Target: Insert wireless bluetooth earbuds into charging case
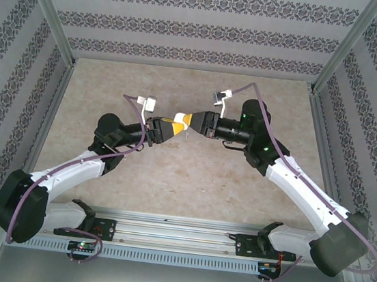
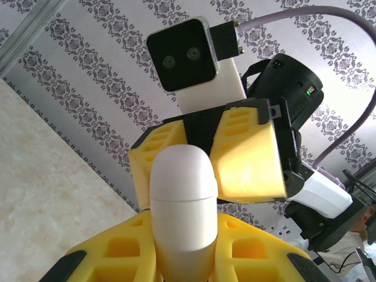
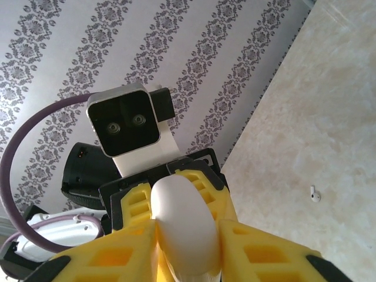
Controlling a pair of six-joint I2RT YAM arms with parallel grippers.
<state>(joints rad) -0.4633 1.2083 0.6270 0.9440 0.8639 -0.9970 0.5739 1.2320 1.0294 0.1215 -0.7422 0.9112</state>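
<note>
Two arms meet tip to tip above the middle of the worktop [image 1: 112, 90]. Of these, the left tool [image 2: 185, 252] is clamped narrow on the lower half of a white, closed charging case [image 2: 182, 188], holding it off the surface. The right tool [image 3: 188, 247] has its yellow fingers [image 2: 247, 153] pressed against either side of the case's upper half. This is probably so that the left arm can hand the case over to the right one. One tiny white earbud [image 3: 315, 194] lies loose on the worktop, well below both tools and not yet in the case.
</note>
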